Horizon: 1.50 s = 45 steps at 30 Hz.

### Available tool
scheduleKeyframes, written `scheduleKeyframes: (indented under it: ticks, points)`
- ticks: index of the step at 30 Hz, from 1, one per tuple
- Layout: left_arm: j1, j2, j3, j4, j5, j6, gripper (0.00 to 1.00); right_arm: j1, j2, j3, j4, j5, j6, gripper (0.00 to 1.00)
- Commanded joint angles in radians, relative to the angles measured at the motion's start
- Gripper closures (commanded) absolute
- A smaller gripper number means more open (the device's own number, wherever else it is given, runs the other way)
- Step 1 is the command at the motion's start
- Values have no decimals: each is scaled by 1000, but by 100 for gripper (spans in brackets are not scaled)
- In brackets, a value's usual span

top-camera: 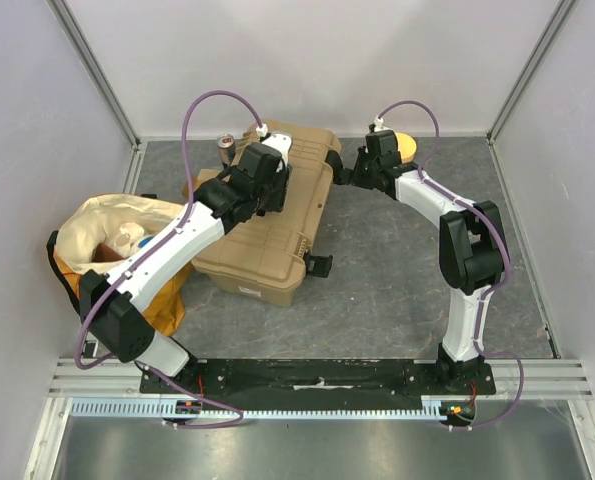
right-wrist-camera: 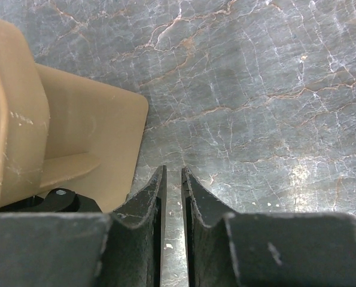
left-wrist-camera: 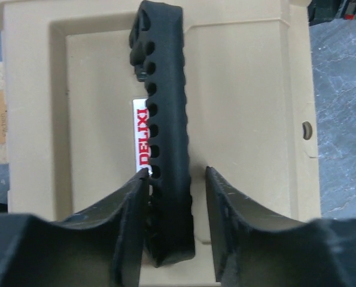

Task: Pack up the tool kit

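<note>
The tan plastic toolbox [top-camera: 277, 235] lies closed on the table, left of the middle, its long sides skewed to the table's edges. A black ribbed handle [left-wrist-camera: 166, 119] runs along the lid's shallow recess, beside a white label with red letters [left-wrist-camera: 141, 137]. Two black latches [top-camera: 320, 264] jut from its right side.

The toolbox [top-camera: 267, 240] is plain tan. Its handle [left-wrist-camera: 166, 137] is black with a row of holes down one edge, and its latch [top-camera: 319, 264] is black too. The label [left-wrist-camera: 142, 140] is white with red letters. At the left of the overhead view, the cloth bag [top-camera: 107, 215] is cream (orange-yellow lower down). The table [right-wrist-camera: 255, 89] is dark grey, veined pale like marble. The cables [top-camera: 217, 94] are purple.
</note>
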Motion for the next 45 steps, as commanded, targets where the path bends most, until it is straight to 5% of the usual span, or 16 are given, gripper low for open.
scheduleKeyframes:
  ticks: [1, 6, 16, 33, 45]
  points:
    - [-43, 35, -2, -69, 97, -51, 48, 6, -51, -2, -10, 21, -21, 78]
    - [-43, 83, 0, -105, 52, -24, 46, 9, -40, 12, -16, 21, -26, 78]
    - [-72, 147, -38, -124, 136, -21, 70, 29, -20, 35, -24, 16, -38, 79]
    - [-139, 212, -63, -70, 277, -50, 75, 92, 140, 190, -145, -53, -149, 92]
    - [-142, 216, -77, -30, 371, -44, 76, 114, 190, 170, -10, -145, -137, 100]
